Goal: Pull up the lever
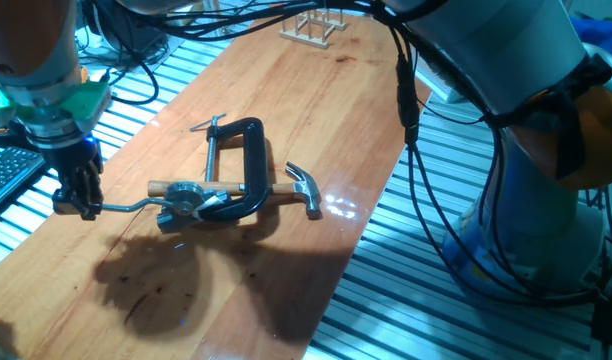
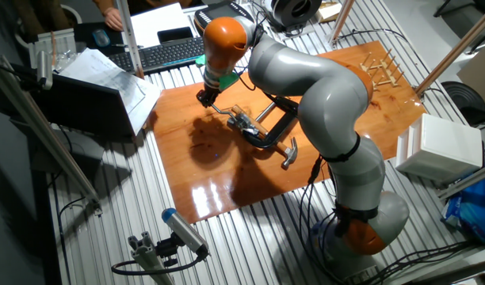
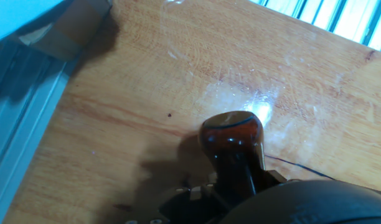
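Observation:
The lever is a thin bent silver arm (image 1: 126, 207) running left from a small silver hub (image 1: 184, 205) on the wooden table (image 1: 286, 90). Its dark red-brown knob (image 3: 231, 138) shows in the hand view, just above the wood. My gripper (image 1: 78, 205) is at the lever's left end, with its black fingers shut around the knob, which is hidden between them in this fixed view. In the other fixed view my gripper (image 2: 204, 96) is at the table's far left part, with the lever arm (image 2: 223, 108) leading to the hub (image 2: 244, 123).
A black C-clamp (image 1: 244, 165) and a pale wooden-handled hammer (image 1: 304, 190) lie right beside the hub. A small wooden rack (image 1: 312, 27) stands at the far end. A keyboard (image 1: 6, 178) and cables lie off the table's left edge.

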{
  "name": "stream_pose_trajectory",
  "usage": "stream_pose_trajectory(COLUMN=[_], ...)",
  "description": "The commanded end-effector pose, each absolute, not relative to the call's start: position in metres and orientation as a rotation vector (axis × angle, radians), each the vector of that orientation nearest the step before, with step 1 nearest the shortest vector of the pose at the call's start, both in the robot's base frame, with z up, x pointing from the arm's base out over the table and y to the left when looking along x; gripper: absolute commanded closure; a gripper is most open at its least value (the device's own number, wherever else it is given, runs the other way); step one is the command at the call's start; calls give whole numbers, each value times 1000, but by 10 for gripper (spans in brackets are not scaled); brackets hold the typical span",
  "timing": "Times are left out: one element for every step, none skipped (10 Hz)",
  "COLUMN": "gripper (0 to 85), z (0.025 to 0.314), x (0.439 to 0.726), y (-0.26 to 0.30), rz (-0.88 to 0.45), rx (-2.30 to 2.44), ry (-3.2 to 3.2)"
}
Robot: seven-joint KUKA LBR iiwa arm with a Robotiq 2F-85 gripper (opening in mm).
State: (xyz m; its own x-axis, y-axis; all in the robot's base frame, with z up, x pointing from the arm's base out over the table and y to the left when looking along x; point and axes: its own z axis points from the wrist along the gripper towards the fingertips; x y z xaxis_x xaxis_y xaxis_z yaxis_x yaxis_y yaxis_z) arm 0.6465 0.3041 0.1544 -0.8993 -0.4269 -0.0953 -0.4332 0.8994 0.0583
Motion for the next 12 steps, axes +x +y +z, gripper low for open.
stream_pose_trajectory(gripper=[850, 680, 340, 170, 170, 170, 170, 170, 170, 170, 170, 170], z=[154, 154, 153, 153, 152, 150, 149, 145, 142, 137, 134, 130], x=[649, 650, 651, 652, 653, 655, 656, 657, 656, 656, 658, 663], y=[304, 304, 305, 307, 308, 308, 310, 314, 319, 324, 325, 324], rz=[176, 147, 129, 138, 154, 155, 162, 169, 174, 178, 182, 193], rx=[-676, -633, -596, -572, -554, -550, -545, -543, -536, -535, -549, -578], ry=[2984, 2966, 2954, 2945, 2943, 2939, 2932, 2927, 2919, 2919, 2916, 2913])
